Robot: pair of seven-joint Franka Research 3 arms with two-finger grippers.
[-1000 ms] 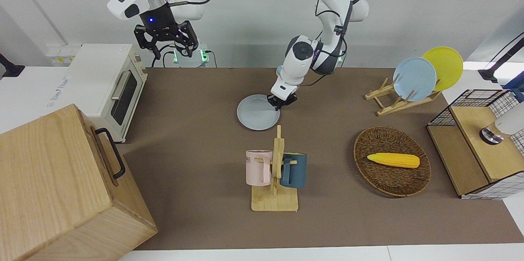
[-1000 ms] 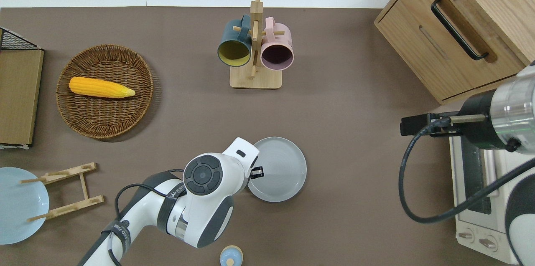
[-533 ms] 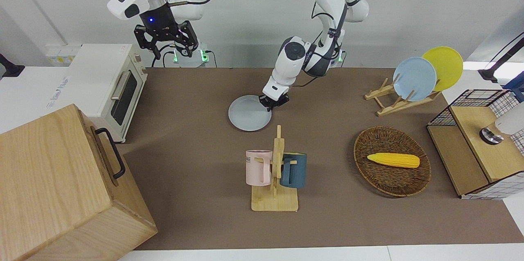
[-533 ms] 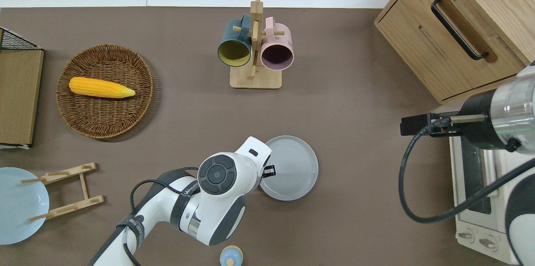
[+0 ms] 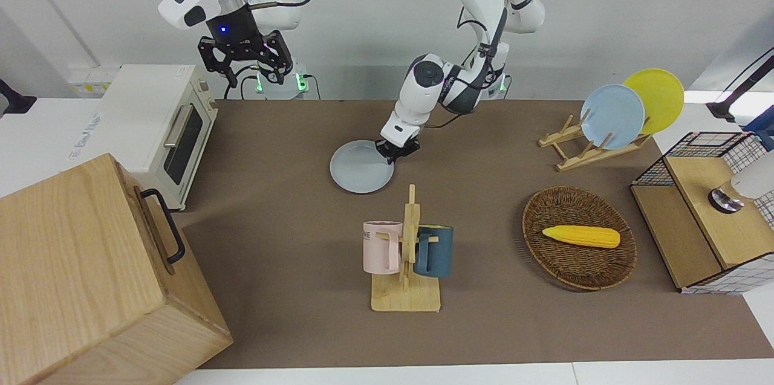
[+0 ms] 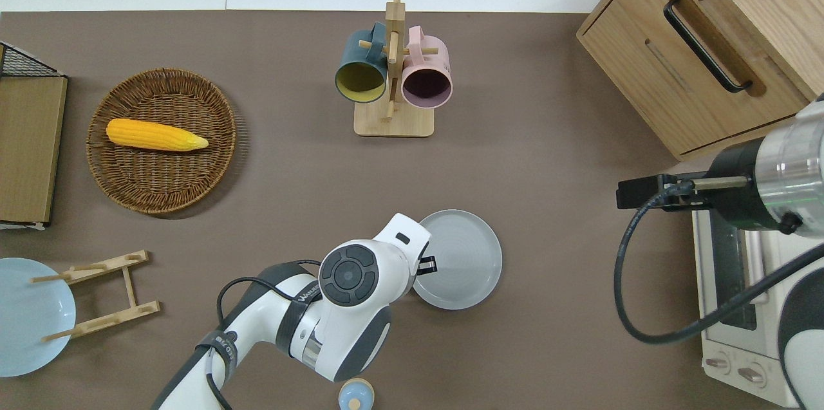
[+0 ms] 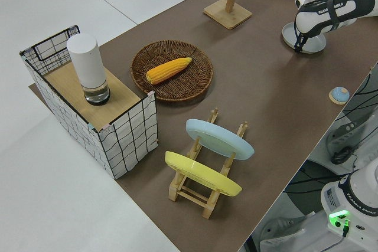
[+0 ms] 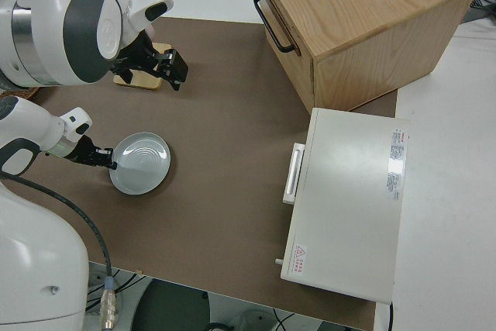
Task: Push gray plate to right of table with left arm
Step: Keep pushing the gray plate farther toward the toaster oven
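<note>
The gray plate [image 6: 465, 254] [image 5: 357, 174] [image 8: 143, 162] lies flat on the brown table [image 6: 553, 333], nearer to the robots than the mug rack. My left gripper [image 6: 428, 264] [image 5: 396, 155] [image 8: 103, 159] is down at the plate's rim on the side toward the left arm's end. Its fingers look shut on the plate's edge, and their tips sit just inside the rim. The left arm's wrist hides that edge of the plate in the overhead view. The right arm is parked, its gripper [image 5: 245, 64] open.
A mug rack [image 6: 393, 121] holds a blue and a pink mug. Toward the right arm's end stand a toaster oven [image 6: 740, 307] and a wooden cabinet [image 6: 708, 49]. A basket with corn [image 6: 156, 135], a plate rack [image 6: 96, 297] and a small blue knob [image 6: 356, 394] are also there.
The left gripper has moved toward the right arm's end of the table, and the gray plate has slid that way with it. The right arm has not moved.
</note>
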